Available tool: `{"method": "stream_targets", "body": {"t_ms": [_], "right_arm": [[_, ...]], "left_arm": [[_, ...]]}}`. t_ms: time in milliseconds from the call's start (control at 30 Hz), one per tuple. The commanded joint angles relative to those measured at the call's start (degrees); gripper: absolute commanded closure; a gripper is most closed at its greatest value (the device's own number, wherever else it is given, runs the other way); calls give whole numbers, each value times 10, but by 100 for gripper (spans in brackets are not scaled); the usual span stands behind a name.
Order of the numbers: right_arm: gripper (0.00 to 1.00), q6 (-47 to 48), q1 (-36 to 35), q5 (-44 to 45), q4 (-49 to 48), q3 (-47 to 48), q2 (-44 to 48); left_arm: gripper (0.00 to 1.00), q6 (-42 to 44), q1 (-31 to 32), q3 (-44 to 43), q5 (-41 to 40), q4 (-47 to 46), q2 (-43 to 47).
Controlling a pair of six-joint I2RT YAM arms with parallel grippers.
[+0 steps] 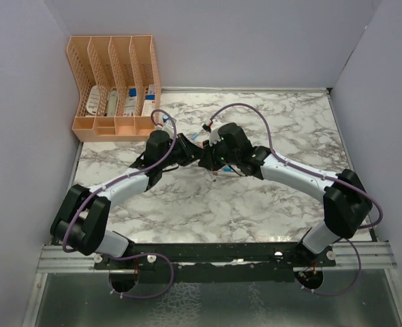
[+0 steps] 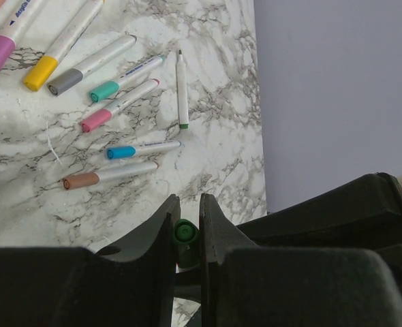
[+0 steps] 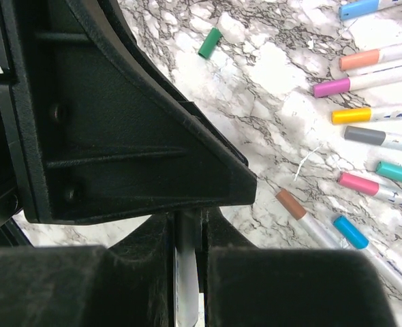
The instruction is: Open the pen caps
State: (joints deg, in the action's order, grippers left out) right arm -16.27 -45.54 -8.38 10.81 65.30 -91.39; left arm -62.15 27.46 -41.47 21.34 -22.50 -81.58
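Bright even light, soft shadows on the marble table (image 1: 255, 204), wrist-view fingers (image 2: 153, 238) dark and slightly blurred

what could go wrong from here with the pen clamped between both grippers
The left gripper pinches the green cap near its fingertips, so the cap may slip out on the pull. The right gripper holds the white barrel in a thin pinch; the pen could twist instead of separating. A freed cap might drop among the capped pens on the table below.

9 capped pens (image 3: 351, 116), 1 uncapped pen (image 2: 181, 82), 1 loose grn cap (image 3: 210, 42)
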Motion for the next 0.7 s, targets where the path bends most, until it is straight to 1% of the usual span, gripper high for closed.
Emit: {"method": "stream_targets", "body": {"t_ms": [0,100,233,333,433,533,600,667], "right_arm": [[99,1,-8,-7,16,5,6],[99,-1,-8,-7,25,-31,33],[99,-15,-8,-6,33,-89,85],[99,-25,-7,-1,37,-125,119],[99,-28,-7,15,47,-140,137],[99,-26,-6,49,64,-136,142],[99,-30,1,83,76,-127,141],[99,-32,19,111,86,-114,133]], "left_arm": [[100,27,1,-38,-35,12,-9],[100,53,-25,-80,-47,39,-30],[100,77,-78,-129,-52,45,-62],[100,86,-106,-157,-39,47,-90],[100,92,-113,-169,-34,52,-98],[100,101,-113,-165,-33,72,-94],[100,123,-113,-164,-37,109,-88],[100,159,-113,-164,-55,168,-79]]}}
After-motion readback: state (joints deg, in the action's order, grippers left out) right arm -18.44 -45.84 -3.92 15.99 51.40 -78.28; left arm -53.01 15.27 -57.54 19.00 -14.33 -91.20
